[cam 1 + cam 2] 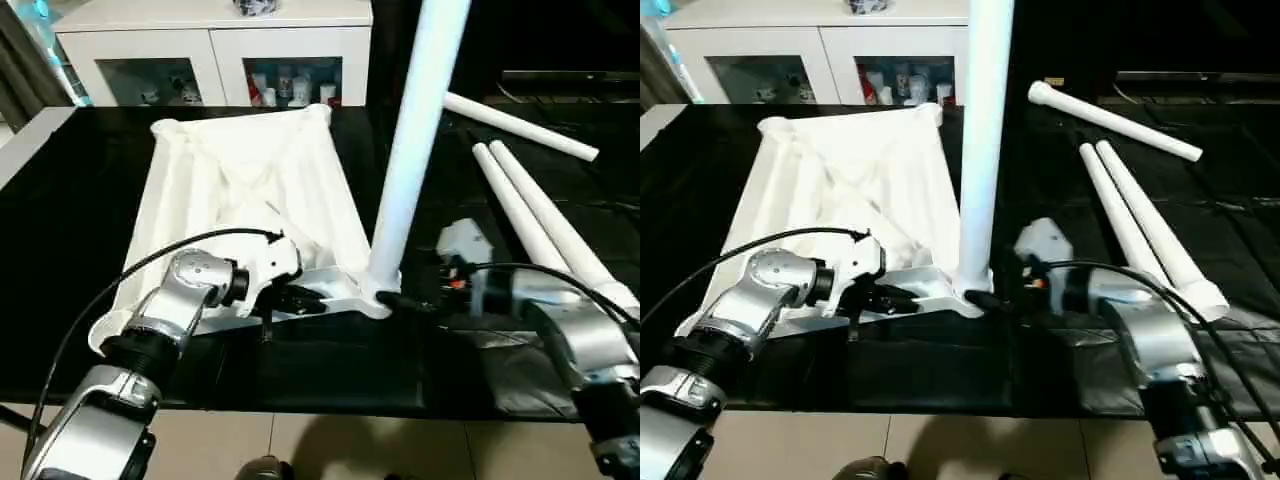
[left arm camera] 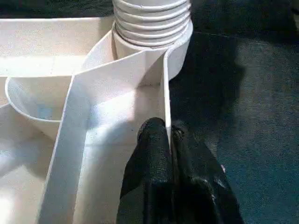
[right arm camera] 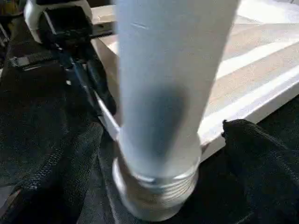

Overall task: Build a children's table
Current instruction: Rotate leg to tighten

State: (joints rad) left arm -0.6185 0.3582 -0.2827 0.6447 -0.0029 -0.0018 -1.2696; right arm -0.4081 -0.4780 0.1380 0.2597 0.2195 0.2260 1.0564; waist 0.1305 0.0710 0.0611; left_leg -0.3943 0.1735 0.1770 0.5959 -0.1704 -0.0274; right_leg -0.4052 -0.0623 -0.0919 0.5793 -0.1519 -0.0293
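The white table top (image 1: pixel 250 190) lies underside up on the black table. One white leg (image 1: pixel 415 130) stands upright in its near right corner socket, threads (image 2: pixel 152 18) showing at the socket. My left gripper (image 1: pixel 300 298) is shut on the top's near rim wall (image 2: pixel 164 93), just left of that socket. My right gripper (image 1: pixel 400 300) is open, with a black finger (image 3: pixel 60 177) on each side of the leg's base (image 3: pixel 159 186) and a gap on at least one side. Three loose legs lie to the right: two side by side (image 1: pixel 545 225) and one farther back (image 1: pixel 520 125).
A white cabinet with glass doors (image 1: pixel 215 50) stands behind the table. The black table's near edge (image 1: pixel 320 405) runs just below my forearms, with tiled floor beneath. A cable (image 1: pixel 150 260) loops over my left arm.
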